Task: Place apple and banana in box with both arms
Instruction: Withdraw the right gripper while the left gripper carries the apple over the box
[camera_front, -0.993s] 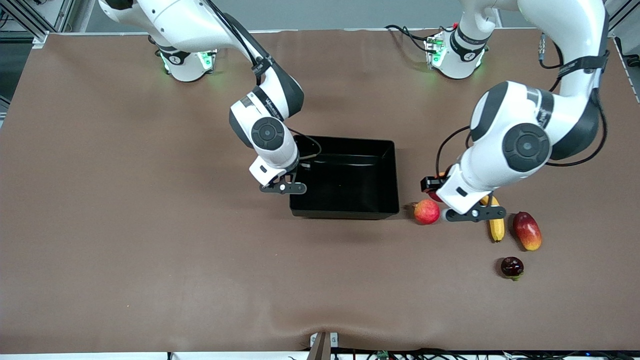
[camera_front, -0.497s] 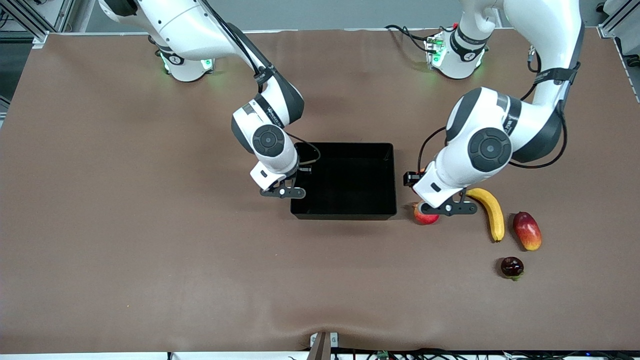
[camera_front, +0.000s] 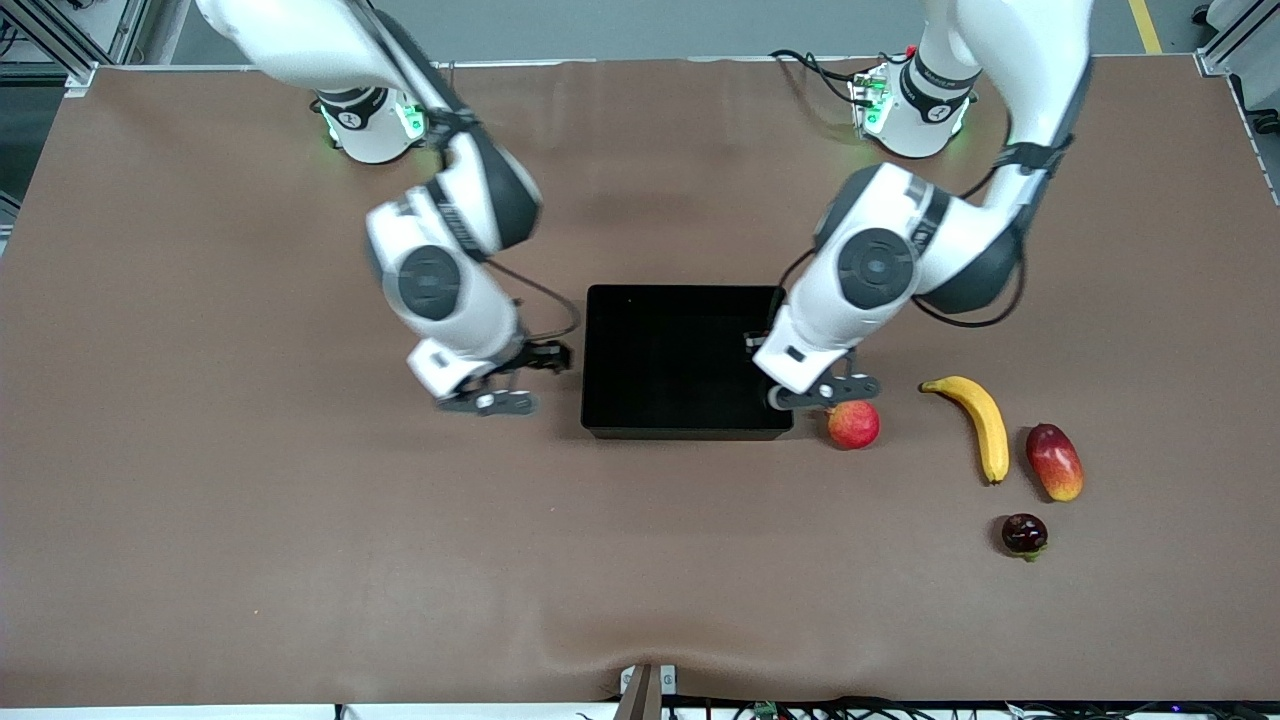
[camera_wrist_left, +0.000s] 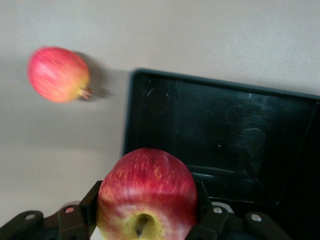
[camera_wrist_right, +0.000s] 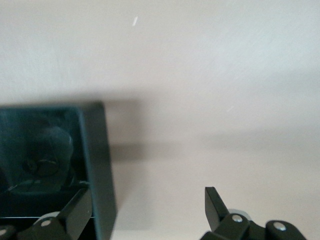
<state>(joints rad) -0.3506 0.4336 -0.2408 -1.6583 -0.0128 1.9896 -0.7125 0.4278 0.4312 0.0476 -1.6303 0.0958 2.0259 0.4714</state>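
Front view: the left gripper (camera_front: 825, 392) has swung from the fruit to the four o'clock rim of the box (camera_front: 690, 431). The right gripper (camera_front: 490, 398) has drawn off to nine o'clock. The banana (camera_front: 978, 425) lies untouched at three o'clock.

Left wrist view: the apple (camera_wrist_left: 147, 192) sits clamped in the jaws beside the box, so release looks near.

Right wrist view: jaws apart, empty.

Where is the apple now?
The apple is held in the left gripper, over the box edge at the left arm's end, above the pinkish-red fruit on the table.
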